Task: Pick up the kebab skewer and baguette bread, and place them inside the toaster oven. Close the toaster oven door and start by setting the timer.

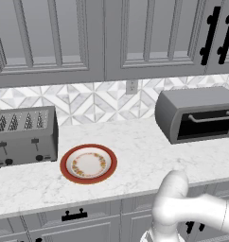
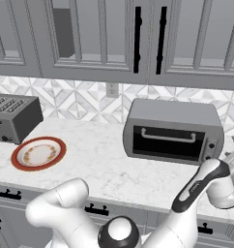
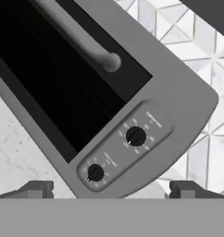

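While the tool (image 3: pixel 112 190) is held wide open and empty at the frame's bottom, the toaster oven (image 3: pixel 178 99) is seen diagonally across the centre, door shut; its lower timer knob (image 3: pixel 95 173), judged small, stiff and slippery, should be pinched across its sides.

Matt grey metal toaster oven (image 2: pixel 173 116), dark glass toaster oven door (image 2: pixel 165 144), marble-look counter (image 1: pixel 135 151).

plate (image 1: pixel 88 164) between toaster (image 1: pixel 24 135), toaster oven (image 1: pixel 197 114)
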Tool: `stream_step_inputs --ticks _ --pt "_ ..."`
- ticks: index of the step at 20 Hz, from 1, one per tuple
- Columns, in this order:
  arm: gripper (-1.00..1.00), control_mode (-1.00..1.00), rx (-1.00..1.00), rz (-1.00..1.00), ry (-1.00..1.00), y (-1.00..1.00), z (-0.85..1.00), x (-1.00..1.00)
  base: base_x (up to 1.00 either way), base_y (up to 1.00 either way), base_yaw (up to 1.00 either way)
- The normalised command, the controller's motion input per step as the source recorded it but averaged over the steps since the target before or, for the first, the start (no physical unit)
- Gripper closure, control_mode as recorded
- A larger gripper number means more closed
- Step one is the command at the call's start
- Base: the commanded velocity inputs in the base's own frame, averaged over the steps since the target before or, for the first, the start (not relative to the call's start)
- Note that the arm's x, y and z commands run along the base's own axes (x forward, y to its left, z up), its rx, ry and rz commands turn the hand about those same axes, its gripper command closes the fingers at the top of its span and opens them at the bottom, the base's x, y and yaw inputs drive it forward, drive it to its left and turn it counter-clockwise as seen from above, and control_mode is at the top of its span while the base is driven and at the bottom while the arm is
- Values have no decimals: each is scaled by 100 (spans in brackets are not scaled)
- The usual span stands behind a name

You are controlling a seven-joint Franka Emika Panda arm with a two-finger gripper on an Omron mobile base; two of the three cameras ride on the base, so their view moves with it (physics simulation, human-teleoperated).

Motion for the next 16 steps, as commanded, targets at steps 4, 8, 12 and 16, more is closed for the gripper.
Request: stream_step_inputs --ticks 4,8,12,16 --pt "-100 -100 4 0 -4 0 -5 39 0 0 0" --pt "-100 -100 3 0 -5 0 0 30 0 0 0" --pt "-100 -100 3 0 0 2 -6 40 0 0 0" --pt "-100 -100 3 0 -1 0 0 12 0 0 0"
